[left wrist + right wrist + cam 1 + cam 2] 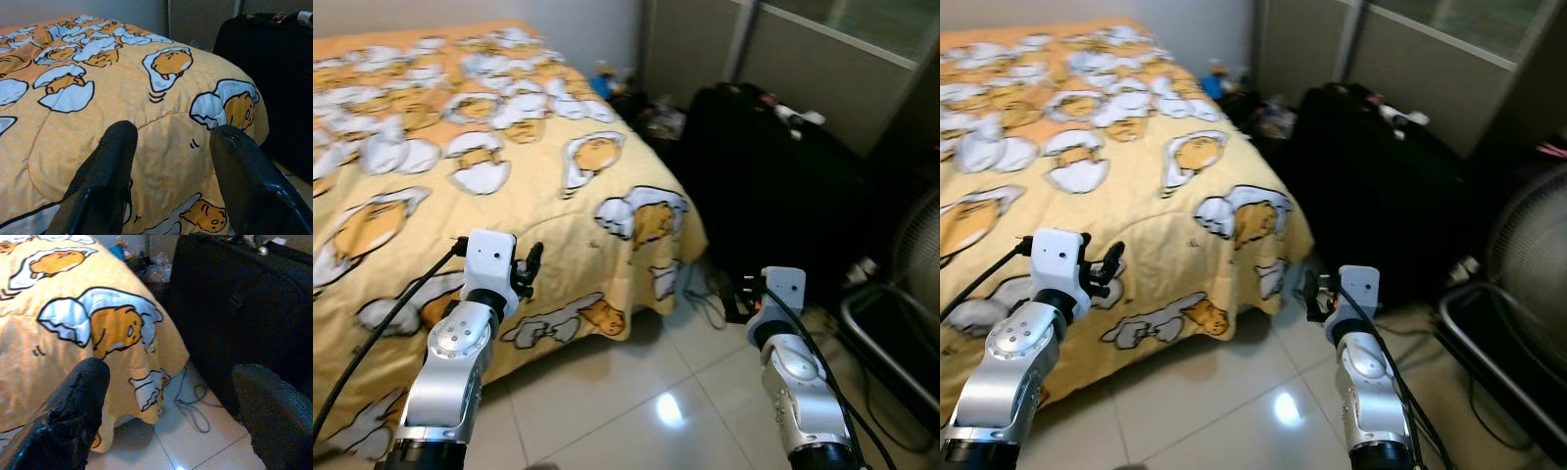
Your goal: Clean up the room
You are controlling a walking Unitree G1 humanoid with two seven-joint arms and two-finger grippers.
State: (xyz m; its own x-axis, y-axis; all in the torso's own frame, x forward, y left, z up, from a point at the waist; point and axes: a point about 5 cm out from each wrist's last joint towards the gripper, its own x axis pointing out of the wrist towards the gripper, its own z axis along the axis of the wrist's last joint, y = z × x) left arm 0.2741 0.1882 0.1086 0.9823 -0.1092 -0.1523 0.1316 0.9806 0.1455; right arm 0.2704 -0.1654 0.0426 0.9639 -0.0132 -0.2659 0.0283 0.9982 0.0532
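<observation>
Here the robot faces the corner of the bed, its yellow quilt printed all over with cartoon egg figures, and both arms are raised in front. The left gripper hovers just above the quilt near the bed's foot edge, its two black fingers spread apart with nothing between them. The right gripper hangs off the bed's corner, over the tiled floor, fingers likewise parted and empty. No single item is singled out yet, so the likeliest targets are the loose cable curled on the floor just beside the bed's corner and the jumble of small clutter past the bed's far side, against the wall. The cable lies ahead of and below the right gripper, running away from the bed, so the right arm looks nearer to it. A big black suitcase stands beyond the bed corner, with a fan well off from the bed. No brand, label or legible writing can be made out anywhere.
</observation>
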